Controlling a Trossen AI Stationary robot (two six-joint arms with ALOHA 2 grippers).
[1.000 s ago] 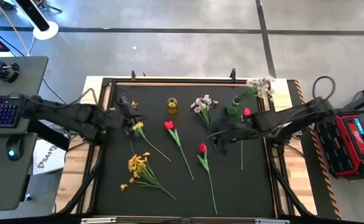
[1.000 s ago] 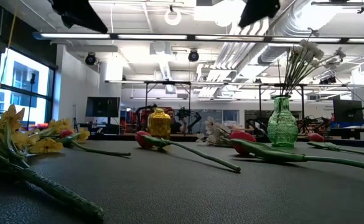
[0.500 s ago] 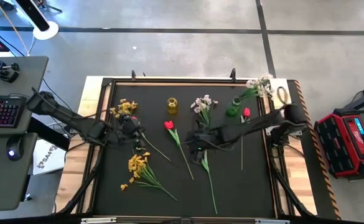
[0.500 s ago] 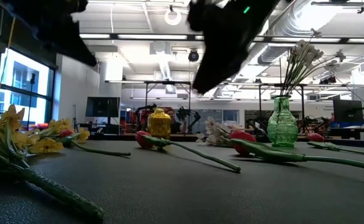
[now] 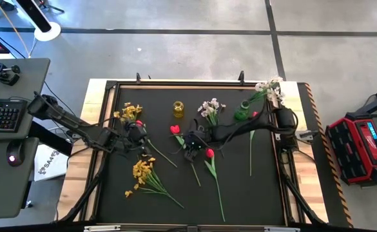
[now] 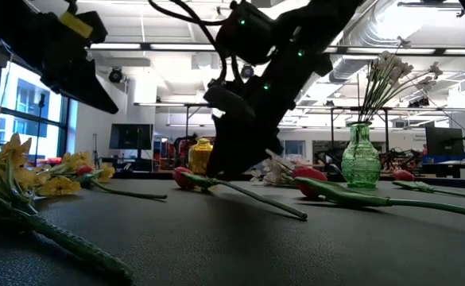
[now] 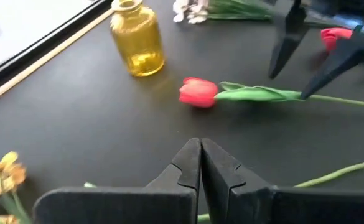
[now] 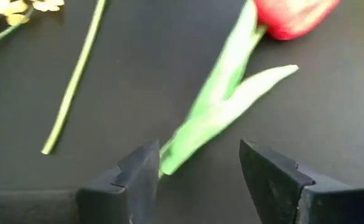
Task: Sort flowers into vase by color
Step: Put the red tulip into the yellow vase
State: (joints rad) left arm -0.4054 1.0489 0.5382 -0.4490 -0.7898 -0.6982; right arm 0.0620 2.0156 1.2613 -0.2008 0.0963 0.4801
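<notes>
My right gripper is open and low over the second red tulip from the left. Its fingers stand on either side of the tulip's green stem and leaf, below the bud. The tulip lies flat on the mat. My left gripper is shut and raised above the stem of the leftmost red tulip. Two more red tulips, a white spray and two yellow sprays also lie on the mat. Another white spray stands in the green vase.
A small yellow glass vase stands upright toward the far edge, between the two grippers. A wooden frame borders the black mat. A desk with a keyboard sits left of the table, and a red case sits on its right.
My right arm has swept from beside the green vase toward the table's left and come down over the second red tulip from the left, its fingers staying open. My left gripper has shifted a little toward the near edge, uncovering the yellow spray's blossoms.
</notes>
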